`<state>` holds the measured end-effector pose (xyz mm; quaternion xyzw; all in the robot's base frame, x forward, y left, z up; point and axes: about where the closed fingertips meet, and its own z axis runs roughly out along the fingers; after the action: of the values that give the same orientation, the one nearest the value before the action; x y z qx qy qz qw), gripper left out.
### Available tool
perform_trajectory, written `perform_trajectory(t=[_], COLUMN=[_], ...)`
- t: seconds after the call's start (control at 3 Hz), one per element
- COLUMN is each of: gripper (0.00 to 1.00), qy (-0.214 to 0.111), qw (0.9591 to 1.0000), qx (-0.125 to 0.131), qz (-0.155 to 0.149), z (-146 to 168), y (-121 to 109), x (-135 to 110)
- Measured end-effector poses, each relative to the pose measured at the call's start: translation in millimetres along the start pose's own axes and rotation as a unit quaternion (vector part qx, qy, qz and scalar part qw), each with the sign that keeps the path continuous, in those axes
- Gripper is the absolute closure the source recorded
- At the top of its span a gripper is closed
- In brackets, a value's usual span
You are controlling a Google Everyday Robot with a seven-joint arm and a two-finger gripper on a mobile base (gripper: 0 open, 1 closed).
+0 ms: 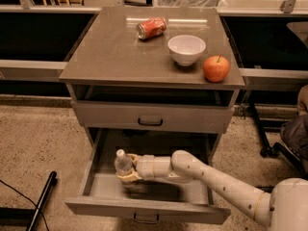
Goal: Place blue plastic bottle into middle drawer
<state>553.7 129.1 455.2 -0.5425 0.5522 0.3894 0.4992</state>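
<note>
One camera looks down at a grey cabinet from the front. Its tabletop (pixel 115 52) carries three things: a red can (pixel 151 28) lying on its side toward the back, a white bowl (pixel 186 48) to the right of the can, and a red apple (pixel 216 68) near the front right corner, just beside the bowl but apart from it.

Below the tabletop is an open shelf gap, then the upper drawer (pixel 192 119), closed, with a black handle at its middle. Under that, the drawer (pixel 91 172) is pulled out, with a thin loop handle on its front panel.

A white arm (pixel 216 182) reaches in from the lower right, across the open drawer toward its left side. At its end the gripper (pixel 125 169) is opening to release the bottle (pixel 122 161), a tan finger on each side of the clear body. The bottle stands roughly upright, white cap on top, inside the drawer's left part; whether its base touches the drawer floor I cannot tell.

On the speckled floor at lower left lies a black pole (pixel 41 201).
</note>
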Motion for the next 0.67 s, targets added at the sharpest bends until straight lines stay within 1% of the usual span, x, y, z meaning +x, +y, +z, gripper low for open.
perform_trajectory(t=[0.33,0.67], gripper=[0.04,0.00], qy=[0.000,0.000], qw=[1.0000,1.0000], qx=[0.000,0.000], qz=[0.000,0.000], z=[0.0,0.1], y=[0.0,0.1], x=[0.1,0.1])
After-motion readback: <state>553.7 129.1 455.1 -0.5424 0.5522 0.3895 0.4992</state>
